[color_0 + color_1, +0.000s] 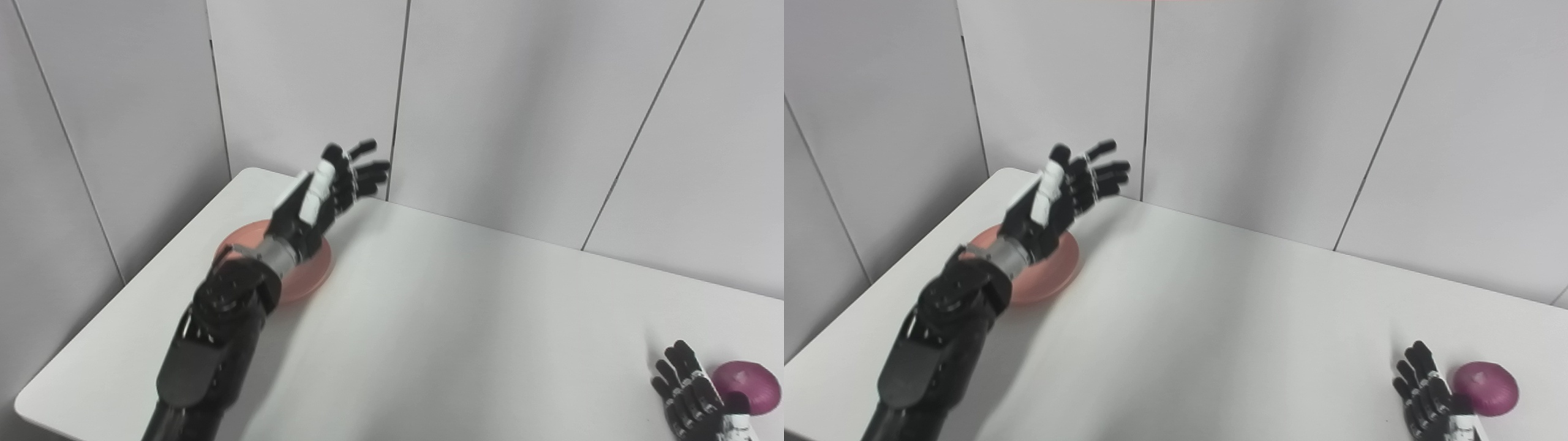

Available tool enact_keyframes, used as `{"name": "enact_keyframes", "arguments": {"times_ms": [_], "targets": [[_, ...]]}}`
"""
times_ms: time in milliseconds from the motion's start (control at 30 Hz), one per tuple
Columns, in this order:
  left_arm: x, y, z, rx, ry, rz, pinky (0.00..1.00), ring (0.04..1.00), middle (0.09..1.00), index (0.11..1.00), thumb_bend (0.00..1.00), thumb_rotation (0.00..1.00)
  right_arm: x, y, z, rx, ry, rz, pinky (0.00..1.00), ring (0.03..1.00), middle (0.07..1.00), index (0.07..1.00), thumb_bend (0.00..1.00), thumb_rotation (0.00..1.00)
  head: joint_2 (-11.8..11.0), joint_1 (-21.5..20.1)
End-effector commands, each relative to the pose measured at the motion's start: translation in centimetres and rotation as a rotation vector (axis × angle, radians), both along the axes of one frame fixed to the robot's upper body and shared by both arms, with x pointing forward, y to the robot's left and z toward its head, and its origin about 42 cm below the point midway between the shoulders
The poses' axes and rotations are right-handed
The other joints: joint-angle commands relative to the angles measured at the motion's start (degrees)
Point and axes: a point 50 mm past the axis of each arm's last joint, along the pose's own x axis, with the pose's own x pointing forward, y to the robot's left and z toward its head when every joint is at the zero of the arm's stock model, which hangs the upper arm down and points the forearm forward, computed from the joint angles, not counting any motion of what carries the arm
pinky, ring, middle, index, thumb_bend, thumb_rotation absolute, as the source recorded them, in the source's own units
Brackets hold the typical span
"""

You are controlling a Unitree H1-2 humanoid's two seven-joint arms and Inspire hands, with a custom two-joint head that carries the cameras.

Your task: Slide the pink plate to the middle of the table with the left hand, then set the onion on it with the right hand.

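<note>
The pink plate (315, 272) lies near the table's far left corner, partly hidden under my left forearm; it also shows in the right eye view (1059, 269). My left hand (334, 184) is raised above the plate's far side, open, fingers spread, holding nothing. The purple onion (747, 386) sits at the table's front right; it also shows in the right eye view (1485, 387). My right hand (689, 392) rests on the table just left of the onion, open, its thumb side close to the onion; contact is unclear.
The white table (459, 318) is bounded by grey wall panels (490, 92) behind and to the left. Its left edge and front left corner lie close to my left arm (208, 343).
</note>
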Motion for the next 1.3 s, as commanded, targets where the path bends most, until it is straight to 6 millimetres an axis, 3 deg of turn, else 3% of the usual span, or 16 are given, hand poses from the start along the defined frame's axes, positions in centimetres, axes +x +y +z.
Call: {"name": "enact_keyframes", "arguments": {"times_ms": [0,167,300,500,933,1267], "targets": [[1.1,1.1,2.9,0.025,-0.122,0.027,0.82,0.809,0.798,0.875,1.00,1.00,-3.8,1.8,-5.7,0.080,0.163,-0.017,1.00,1.000,1.000,1.000,0.88,1.00,-0.03,-0.03],[3.9,4.9,3.3,0.034,-0.134,0.102,0.74,0.764,0.770,0.776,1.00,1.00,-3.7,1.6,-5.8,0.076,0.162,-0.013,1.00,1.000,1.000,1.000,0.87,1.00,-0.10,-0.03],[5.6,8.1,2.9,0.014,-0.128,0.166,0.73,0.743,0.740,0.743,1.00,1.00,-3.8,1.5,-5.8,0.077,0.163,-0.015,1.00,1.000,1.000,1.000,0.87,1.00,0.11,0.00],[7.2,11.4,2.0,0.049,-0.110,0.258,0.72,0.714,0.721,0.714,1.00,1.00,-3.9,1.3,-5.8,0.071,0.169,-0.015,1.00,1.000,1.000,1.000,0.88,1.00,0.21,0.17],[7.2,16.4,0.4,0.092,-0.085,0.412,0.67,0.703,0.718,0.760,1.00,1.00,-3.9,1.1,-6.0,0.072,0.161,-0.009,1.00,1.000,1.000,1.000,0.89,1.00,0.14,0.45],[6.9,18.2,-0.7,0.084,-0.034,0.454,0.73,0.717,0.727,0.772,1.00,1.00,-4.0,1.1,-5.9,0.072,0.162,-0.009,1.00,1.000,1.000,1.000,0.90,1.00,0.54,0.32]]}}
